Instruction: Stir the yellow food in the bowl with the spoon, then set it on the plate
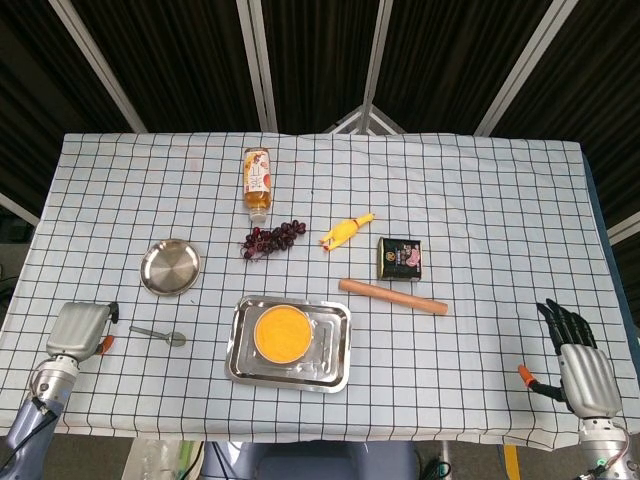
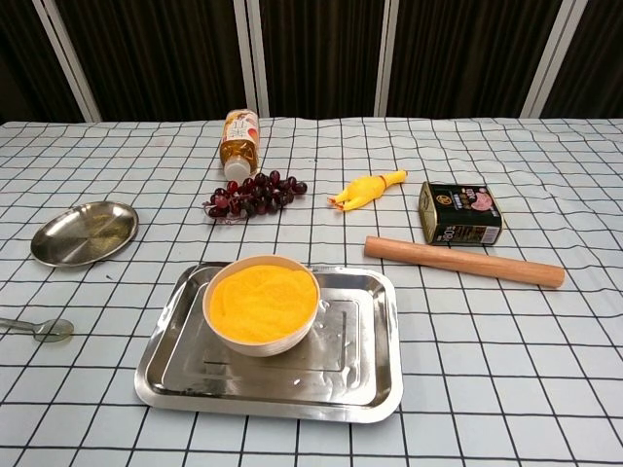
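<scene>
A white bowl of yellow food stands in a steel tray at the table's near middle. The spoon lies flat on the cloth left of the tray. Behind the spoon sits a round steel plate. My left hand hovers just left of the spoon's handle, back facing up, holding nothing; most of its fingers are hidden. My right hand hovers at the near right edge, fingers spread and empty. Neither hand shows in the chest view.
Behind the tray lie a bottle on its side, dark grapes, a yellow rubber chicken, a black can and a wooden rolling pin. The table edge runs close to both hands.
</scene>
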`<state>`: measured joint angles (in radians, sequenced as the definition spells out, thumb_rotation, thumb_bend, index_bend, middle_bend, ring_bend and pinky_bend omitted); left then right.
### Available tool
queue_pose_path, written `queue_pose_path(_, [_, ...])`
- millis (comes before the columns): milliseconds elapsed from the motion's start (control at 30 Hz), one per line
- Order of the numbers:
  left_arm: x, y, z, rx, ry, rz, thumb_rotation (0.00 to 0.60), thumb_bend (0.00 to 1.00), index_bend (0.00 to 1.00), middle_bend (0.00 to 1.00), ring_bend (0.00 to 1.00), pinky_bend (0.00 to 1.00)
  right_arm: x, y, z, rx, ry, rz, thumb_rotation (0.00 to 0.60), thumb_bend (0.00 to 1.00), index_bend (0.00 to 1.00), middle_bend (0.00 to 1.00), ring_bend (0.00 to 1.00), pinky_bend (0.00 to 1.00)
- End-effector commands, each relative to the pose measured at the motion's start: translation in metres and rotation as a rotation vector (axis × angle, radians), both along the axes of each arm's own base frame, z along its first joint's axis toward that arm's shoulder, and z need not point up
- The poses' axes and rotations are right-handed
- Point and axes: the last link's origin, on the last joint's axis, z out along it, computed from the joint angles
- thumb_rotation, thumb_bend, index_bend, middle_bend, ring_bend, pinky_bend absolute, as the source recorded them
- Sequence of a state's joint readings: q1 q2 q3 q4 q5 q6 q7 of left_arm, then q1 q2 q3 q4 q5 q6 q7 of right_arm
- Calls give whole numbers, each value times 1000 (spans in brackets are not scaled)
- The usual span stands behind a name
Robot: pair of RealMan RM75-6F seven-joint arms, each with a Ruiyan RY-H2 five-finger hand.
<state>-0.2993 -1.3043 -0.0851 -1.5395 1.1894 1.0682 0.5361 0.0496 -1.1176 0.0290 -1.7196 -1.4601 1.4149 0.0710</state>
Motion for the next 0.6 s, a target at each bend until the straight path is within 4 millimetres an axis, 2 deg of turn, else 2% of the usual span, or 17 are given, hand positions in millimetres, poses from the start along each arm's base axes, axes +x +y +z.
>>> queue_pose_path(33, [4, 5, -9, -12, 6, -2, 600, 422, 471, 1000, 1000, 998, 0, 0, 0, 1, 1, 0, 600, 317, 0, 0, 0, 0])
queue_pose_path(600, [17, 11, -39, -56, 34, -19, 600, 470, 506, 1000, 1000, 998, 0, 0, 0, 1, -4, -4, 600, 317, 0, 0, 0, 0])
